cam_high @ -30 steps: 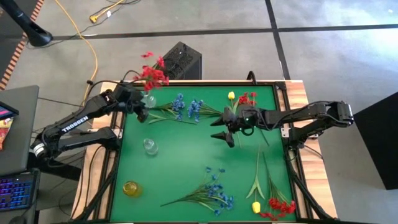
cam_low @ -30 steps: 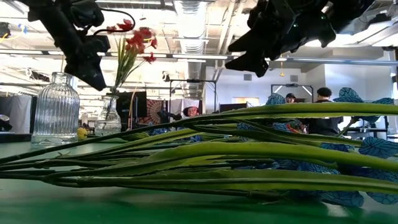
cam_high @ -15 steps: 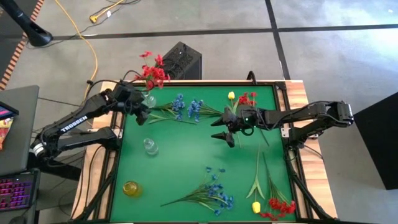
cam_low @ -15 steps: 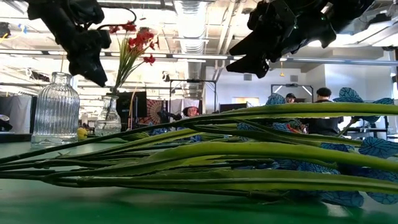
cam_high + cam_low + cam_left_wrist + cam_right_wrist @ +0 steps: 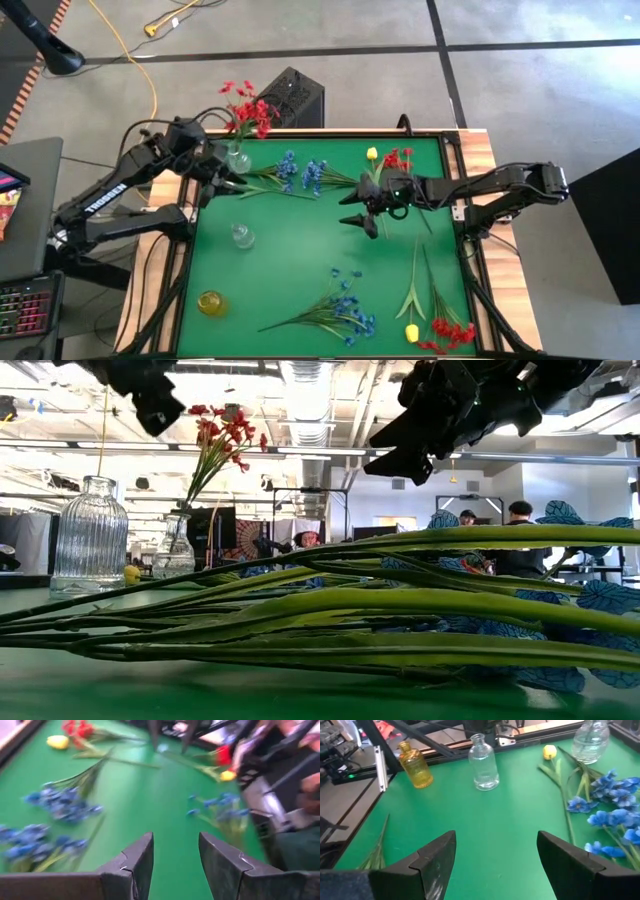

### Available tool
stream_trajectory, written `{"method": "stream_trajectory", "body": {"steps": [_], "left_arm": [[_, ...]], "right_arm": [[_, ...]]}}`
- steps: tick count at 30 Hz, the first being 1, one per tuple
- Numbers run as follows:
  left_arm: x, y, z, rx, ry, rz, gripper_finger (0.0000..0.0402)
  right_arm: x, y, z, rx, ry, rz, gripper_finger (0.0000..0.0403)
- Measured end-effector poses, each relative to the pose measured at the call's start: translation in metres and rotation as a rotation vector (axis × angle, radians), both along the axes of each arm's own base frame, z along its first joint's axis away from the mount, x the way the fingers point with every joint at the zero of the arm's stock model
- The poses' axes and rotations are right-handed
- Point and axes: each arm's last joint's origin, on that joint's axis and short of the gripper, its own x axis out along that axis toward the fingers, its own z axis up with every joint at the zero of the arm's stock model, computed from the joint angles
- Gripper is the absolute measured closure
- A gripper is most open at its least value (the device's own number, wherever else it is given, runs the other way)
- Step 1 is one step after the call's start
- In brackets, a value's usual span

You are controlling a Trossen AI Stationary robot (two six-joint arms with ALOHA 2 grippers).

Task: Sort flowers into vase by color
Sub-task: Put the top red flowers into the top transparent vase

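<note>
Overhead, grey floor [image 5: 520, 100] surrounds the green table [image 5: 300, 260] strewn with flowers [image 5: 335, 310].

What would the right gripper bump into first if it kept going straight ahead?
Probably the clear glass bottle. The right gripper has open fingers aimed across bare green table, with the bottle roughly in line beyond. Depth is hard to judge.

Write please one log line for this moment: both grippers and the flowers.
left gripper: open, empty, beside clear vase holding red flowers | right gripper: open, empty, above mat | blue flowers: lying on mat
</note>
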Motion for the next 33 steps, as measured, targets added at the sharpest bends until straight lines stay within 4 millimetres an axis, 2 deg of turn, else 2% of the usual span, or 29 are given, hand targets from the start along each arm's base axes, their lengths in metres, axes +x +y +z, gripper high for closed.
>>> {"method": "stream_trajectory", "body": {"steps": [8,13,17,23,28,33], "left_arm": [[0.014,-0.023,0.002,-0.017,0.001,-0.142,0.0258],[0.025,-0.041,0.005,0.026,-0.001,-0.176,0.0258],[0.030,-0.053,0.005,0.078,0.010,-0.196,0.0258],[0.033,-0.062,0.005,0.152,0.015,-0.183,0.0258],[0.035,-0.065,0.007,0.196,-0.019,-0.208,0.0258],[0.035,-0.064,0.007,0.184,-0.013,-0.200,0.0258]], "right_arm": [[-0.001,0.020,-0.005,-0.001,0.070,0.074,0.0100],[-0.005,0.034,-0.001,0.021,0.309,0.098,0.0100],[-0.018,0.034,0.006,0.005,0.577,-0.079,0.0100],[-0.048,0.010,-0.005,0.063,0.921,-0.352,0.0100],[-0.062,-0.029,-0.015,0.157,0.988,-0.580,0.0100],[-0.088,-0.063,-0.037,0.236,1.073,-0.740,0.0100]]}}
